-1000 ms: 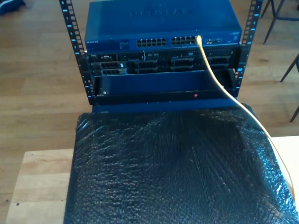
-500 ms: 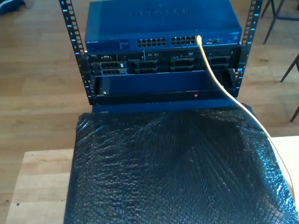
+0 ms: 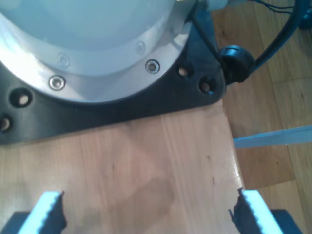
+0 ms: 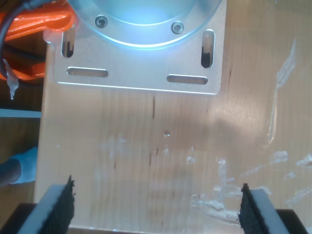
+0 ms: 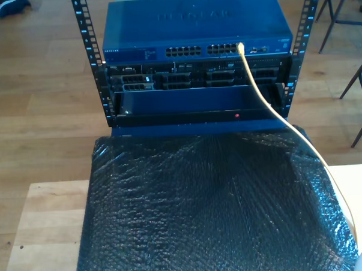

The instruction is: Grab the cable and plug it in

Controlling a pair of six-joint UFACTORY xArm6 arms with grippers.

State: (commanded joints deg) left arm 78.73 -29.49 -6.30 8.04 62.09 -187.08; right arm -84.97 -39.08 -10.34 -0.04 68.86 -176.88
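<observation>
Your cable [image 5: 258,95] stays seated in the Netgear switch [image 5: 194,28], unchanged, so plugging looks done; both claws gape empty

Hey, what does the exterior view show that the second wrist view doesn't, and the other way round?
Exterior view: the pale-yellow cable running from a port on the blue network switch, over the black bubble wrap.

Second wrist view: my second gripper, jaws apart with nothing between them, a silver mounting plate and something orange.

Both: a light wooden tabletop.
</observation>
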